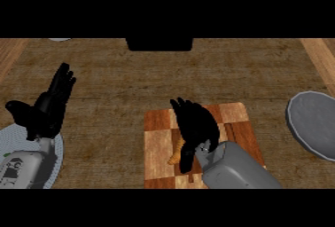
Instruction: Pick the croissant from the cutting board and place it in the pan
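The robot's right hand (195,126) lies low over a checkered brown wooden cutting board (159,133), black fingers pointing far and curving down over the golden-orange croissant (177,153). Only a sliver of the pastry shows at the hand's left edge, so whether the fingers have closed on it cannot be told. The croissant is on the board, near its middle, and the pose reads as the grasping step, with the palm set above the pastry so the fingers can wrap it from the top. The round grey pan (313,126) waits at the right edge of the brown woven surface (196,75), apart from the board, on the side this arm can swing toward. At left, the left hand (47,108) rests open, fingers up, above a pale round plate (57,150), clear of the work.
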Controlling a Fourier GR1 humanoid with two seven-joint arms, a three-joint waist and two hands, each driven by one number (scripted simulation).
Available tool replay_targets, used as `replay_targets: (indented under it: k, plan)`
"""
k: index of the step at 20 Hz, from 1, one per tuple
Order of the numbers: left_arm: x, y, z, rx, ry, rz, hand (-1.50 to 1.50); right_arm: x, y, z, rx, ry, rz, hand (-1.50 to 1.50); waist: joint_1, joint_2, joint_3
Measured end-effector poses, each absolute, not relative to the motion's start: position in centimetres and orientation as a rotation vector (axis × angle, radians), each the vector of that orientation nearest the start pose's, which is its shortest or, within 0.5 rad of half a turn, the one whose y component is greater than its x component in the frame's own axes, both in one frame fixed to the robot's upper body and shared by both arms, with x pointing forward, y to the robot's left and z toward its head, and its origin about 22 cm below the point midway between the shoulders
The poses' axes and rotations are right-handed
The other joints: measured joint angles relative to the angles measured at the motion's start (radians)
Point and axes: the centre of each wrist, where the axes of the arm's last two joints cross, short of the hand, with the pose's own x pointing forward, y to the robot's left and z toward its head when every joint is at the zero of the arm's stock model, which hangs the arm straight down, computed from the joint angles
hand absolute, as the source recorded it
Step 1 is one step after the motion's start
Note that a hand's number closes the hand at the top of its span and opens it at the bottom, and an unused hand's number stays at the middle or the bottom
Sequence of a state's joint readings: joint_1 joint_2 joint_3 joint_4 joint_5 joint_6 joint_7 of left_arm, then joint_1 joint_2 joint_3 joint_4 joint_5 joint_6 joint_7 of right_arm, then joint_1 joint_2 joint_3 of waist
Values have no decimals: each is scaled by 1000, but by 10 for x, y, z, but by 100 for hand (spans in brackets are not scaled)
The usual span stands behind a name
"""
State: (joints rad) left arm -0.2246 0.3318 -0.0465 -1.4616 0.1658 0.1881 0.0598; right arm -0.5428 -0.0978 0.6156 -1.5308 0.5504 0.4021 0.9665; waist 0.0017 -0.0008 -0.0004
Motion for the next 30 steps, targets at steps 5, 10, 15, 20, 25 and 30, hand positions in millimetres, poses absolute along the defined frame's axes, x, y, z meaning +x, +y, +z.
replay_targets:
  k: [5, 10, 15, 20, 25, 30]
  plan:
    - [296, 279, 50, 208, -1619, -46, 0, 284, -54, 89, -628, -909, 1370, -150, 1, 1, 0]
    - [298, 280, 48, 204, -1616, -48, 0, 290, -50, 83, -631, -859, 1394, -150, 0, 1, 0]
    - [298, 282, 51, 202, -1619, -49, 0, 290, -45, 66, -641, -805, 1418, -150, 1, 1, 0]
    - [294, 279, 50, 206, -1623, -53, 0, 293, -45, 55, -659, -758, 1451, -150, 2, 1, 0]
    - [297, 276, 48, 204, -1619, -48, 0, 299, -52, 40, -648, -692, 1467, -150, 2, 1, 0]
    - [296, 273, 45, 199, -1618, -51, 0, 294, -50, 32, -620, -673, 1475, 150, 2, 0, 0]
